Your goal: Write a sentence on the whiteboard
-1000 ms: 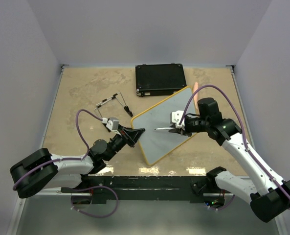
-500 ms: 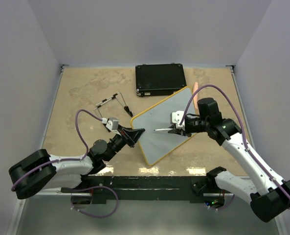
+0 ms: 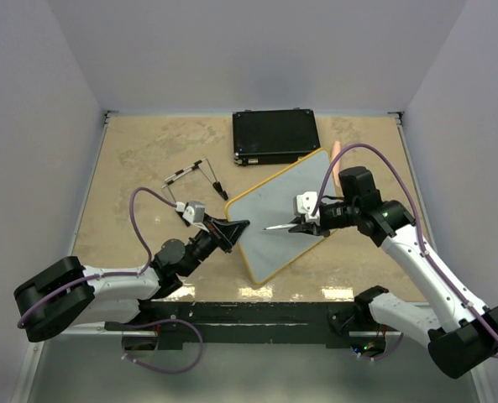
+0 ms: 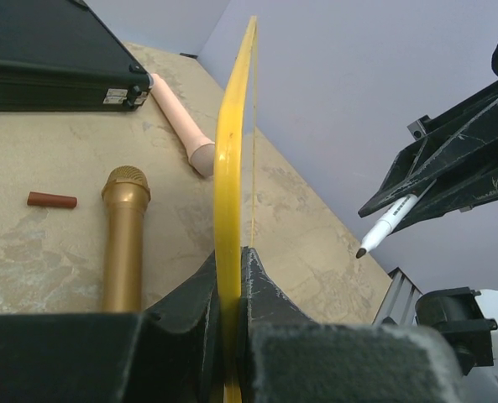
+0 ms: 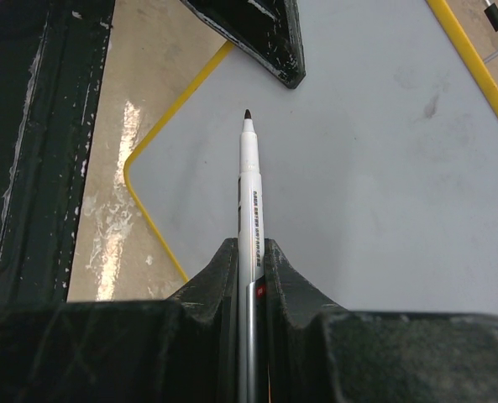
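Observation:
The whiteboard (image 3: pixel 286 210), pale grey with a yellow frame, is held up slanted above the table's middle. My left gripper (image 3: pixel 238 227) is shut on its left edge, and the frame shows edge-on between the jaws in the left wrist view (image 4: pixel 229 269). My right gripper (image 3: pixel 303 225) is shut on a white marker (image 3: pixel 280 225), uncapped, with its dark tip over the board face. In the right wrist view the marker (image 5: pixel 250 185) points at the whiteboard (image 5: pixel 374 168), near the left gripper's fingertip (image 5: pixel 269 38). No written sentence shows on the board, only faint smudges.
A black case (image 3: pixel 275 136) lies behind the board. A pink cylinder (image 4: pixel 181 113), a gold microphone (image 4: pixel 123 235) and a small red-brown cap (image 4: pixel 51 200) lie under or beside the board. A folding metal wire stand with black feet (image 3: pixel 190 176) lies to the left.
The right gripper has shifted a little and the marker tip has moved slightly toward the near side of the board. The left arm and the board have stayed put.

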Motion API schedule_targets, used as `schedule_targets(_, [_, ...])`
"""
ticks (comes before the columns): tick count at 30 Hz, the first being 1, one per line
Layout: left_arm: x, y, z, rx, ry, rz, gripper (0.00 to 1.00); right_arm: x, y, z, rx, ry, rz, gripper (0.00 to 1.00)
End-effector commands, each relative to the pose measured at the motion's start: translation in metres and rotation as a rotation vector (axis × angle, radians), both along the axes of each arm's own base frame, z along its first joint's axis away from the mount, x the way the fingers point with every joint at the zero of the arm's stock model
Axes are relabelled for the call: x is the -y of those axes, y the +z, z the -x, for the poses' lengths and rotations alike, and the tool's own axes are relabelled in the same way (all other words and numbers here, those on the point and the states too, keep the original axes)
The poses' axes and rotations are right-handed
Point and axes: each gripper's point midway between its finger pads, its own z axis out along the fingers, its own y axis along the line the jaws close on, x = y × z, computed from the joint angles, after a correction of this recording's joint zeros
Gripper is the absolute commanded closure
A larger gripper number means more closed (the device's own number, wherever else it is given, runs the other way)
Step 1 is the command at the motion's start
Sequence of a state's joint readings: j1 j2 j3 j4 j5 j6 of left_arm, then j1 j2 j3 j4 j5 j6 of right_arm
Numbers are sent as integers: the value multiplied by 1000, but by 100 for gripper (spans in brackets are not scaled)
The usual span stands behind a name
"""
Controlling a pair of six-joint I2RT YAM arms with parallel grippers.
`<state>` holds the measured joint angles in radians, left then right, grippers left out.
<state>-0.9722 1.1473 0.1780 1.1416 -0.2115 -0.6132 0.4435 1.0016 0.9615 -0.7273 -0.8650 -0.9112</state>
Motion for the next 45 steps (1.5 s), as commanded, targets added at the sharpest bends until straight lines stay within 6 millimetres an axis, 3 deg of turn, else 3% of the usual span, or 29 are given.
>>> schedule_targets(1, [2, 16, -4, 70, 21, -15, 100, -2, 15, 1, 25, 36, -32, 100])
schedule_targets(45, [6, 13, -5, 60, 20, -23, 100, -1, 12, -6, 23, 0, -24, 100])
